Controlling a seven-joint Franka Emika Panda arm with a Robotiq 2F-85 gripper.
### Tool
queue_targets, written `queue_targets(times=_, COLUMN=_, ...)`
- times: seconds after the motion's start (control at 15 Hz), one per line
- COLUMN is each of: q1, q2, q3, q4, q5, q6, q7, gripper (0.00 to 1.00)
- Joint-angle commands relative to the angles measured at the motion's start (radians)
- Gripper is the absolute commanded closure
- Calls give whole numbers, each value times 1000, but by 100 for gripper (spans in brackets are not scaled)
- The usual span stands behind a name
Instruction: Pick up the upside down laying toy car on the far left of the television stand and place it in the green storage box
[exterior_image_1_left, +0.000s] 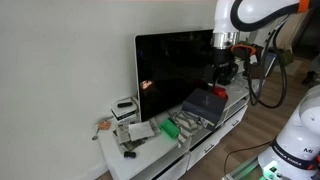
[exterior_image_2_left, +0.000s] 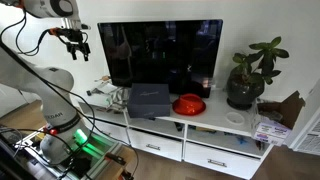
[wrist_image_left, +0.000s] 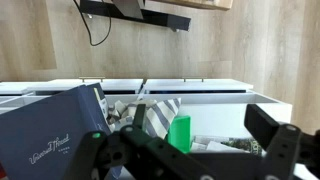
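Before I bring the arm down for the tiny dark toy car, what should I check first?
1. Pincer open and empty: ok.
2. Tiny dark toy car found near the end of the long white television stand, in an exterior view: ok.
3. Car lying upside down: cannot tell, it is too small.
4. Pincer above the car: not ok. It hangs high, about level with the top edge of the black television.
5. Small bright-green storage box in sight in the wrist view: ok.
6. Box open, with room inside: cannot tell.
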Motion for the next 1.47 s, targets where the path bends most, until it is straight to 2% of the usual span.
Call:
queue_targets(times=0.0, q1=-4, q2=0, q3=3, q4=2, q5=2, q6=-2, q7=-2, gripper=0)
queue_targets(times=0.8, q1=-4, q2=0, q3=3, q4=2, q5=2, q6=-2, q7=-2, gripper=0)
queue_targets(times=1.07, q1=67, q2=137, q3=84, q4=97, q5=2, q6=70, q7=-67, gripper=0)
queue_targets(times=1.4, q1=155, q2=387, q3=235, q4=277, q5=-65, q6=160, q7=-72, gripper=0)
